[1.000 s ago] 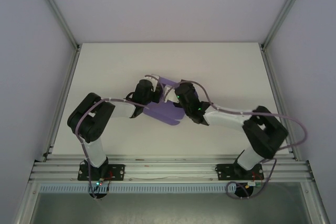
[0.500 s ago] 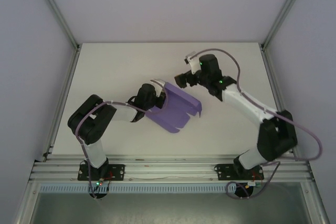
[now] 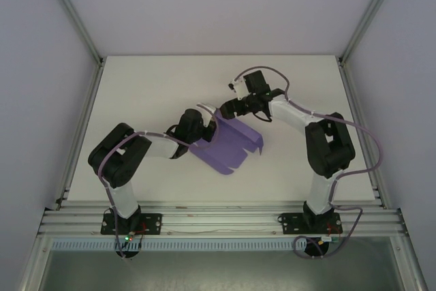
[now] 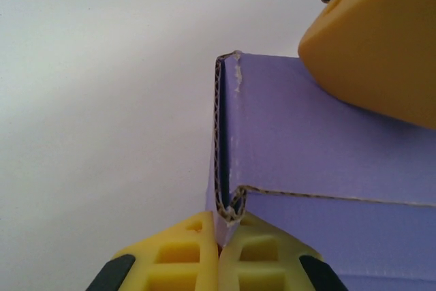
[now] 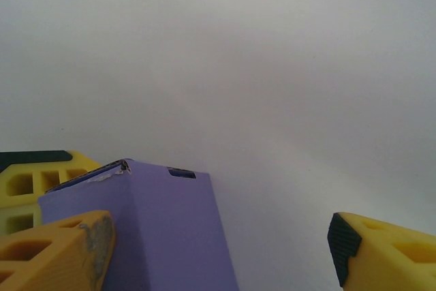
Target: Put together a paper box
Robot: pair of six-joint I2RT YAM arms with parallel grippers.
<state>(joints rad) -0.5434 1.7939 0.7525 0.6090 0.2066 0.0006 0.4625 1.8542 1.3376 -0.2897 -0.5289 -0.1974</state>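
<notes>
Top view: the paper box (image 3: 231, 144), a purple folded sheet with flaps toward 4 o'clock, lies near the centre of the table (image 3: 150, 86). The left gripper (image 3: 206, 129) meets the box at its 9 o'clock edge, where the wrist hides the fingertips from us.

Left wrist view: we see the 2 yellow fingers (image 4: 194, 250) pressed together on a folded corner of the card, pinching it.

The right gripper (image 3: 229, 108) sits at the box's 12 o'clock corner with its jaws apart.

Right wrist view: 1 finger (image 5: 65, 250) overlaps the purple face at 8 o'clock, and the other stands over bare table at 4 o'clock. We cannot tell whether the first finger touches the card. The frame cuts off the box's lower part.
</notes>
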